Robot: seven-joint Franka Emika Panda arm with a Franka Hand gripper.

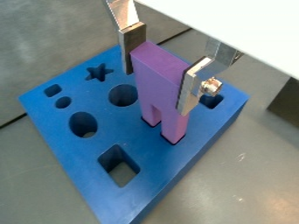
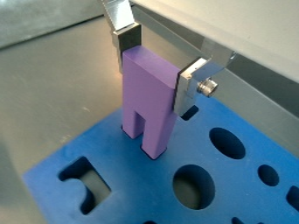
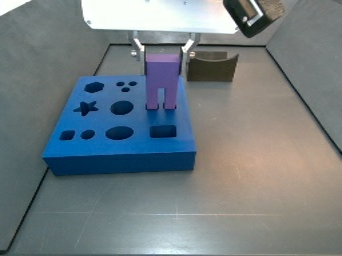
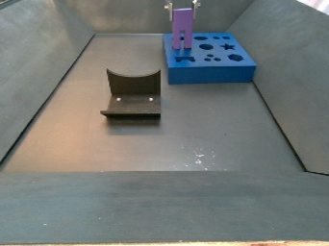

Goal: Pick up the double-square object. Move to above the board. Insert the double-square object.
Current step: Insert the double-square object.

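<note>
Gripper pinching the double-square object upright over the board.

Both wrist views show the silver finger plates pressed against opposite faces of the purple piece near its top; one finger sits on the far face, the other on the near face with a screw head showing. The piece has a notch cut up from its lower end, leaving two legs that point down toward the blue slab. Whether the legs touch the board or hang just above it, cannot tell. In a side view the block stands over the board's right half, beside the round cutouts. A dark olive U-shaped piece lies on the grey floor behind the board. In a side view the fixture stands well apart from the board.
</note>
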